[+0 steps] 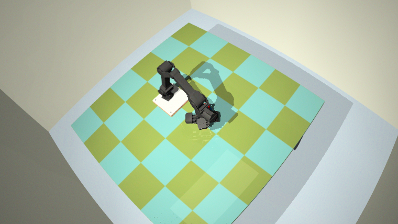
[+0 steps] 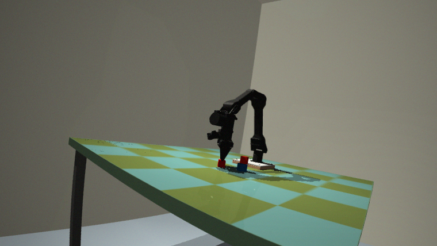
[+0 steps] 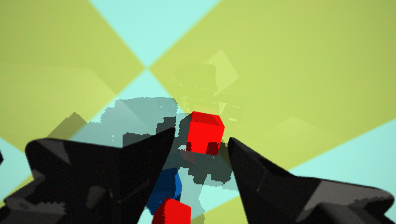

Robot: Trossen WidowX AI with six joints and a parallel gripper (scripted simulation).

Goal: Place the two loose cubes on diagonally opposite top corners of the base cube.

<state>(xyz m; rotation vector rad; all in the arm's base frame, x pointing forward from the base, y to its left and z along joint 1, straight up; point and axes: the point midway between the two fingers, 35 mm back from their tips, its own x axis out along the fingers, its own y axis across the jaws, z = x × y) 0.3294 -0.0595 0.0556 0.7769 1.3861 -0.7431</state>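
The loose red cube (image 2: 221, 163) (image 3: 205, 138) sits on the table. My gripper (image 2: 222, 159) (image 3: 202, 136) is open, pointing down, with one fingertip on each side of this cube near its top; gaps show on both sides in the wrist view. The blue base cube (image 2: 242, 167) (image 3: 170, 187) stands close by. The other red cube (image 1: 208, 106) (image 2: 244, 160) (image 3: 176, 212) rests on it, looking level and offset to one side. In the top view the arm hides the cube between the fingers and most of the base cube.
The white base board (image 1: 172, 108) (image 2: 266, 166) of the arm lies behind the cubes. The arm reaches over from it to the cubes. The checkered table (image 1: 178, 174) (image 2: 195, 198) carries the arm's shadow around the base cube.
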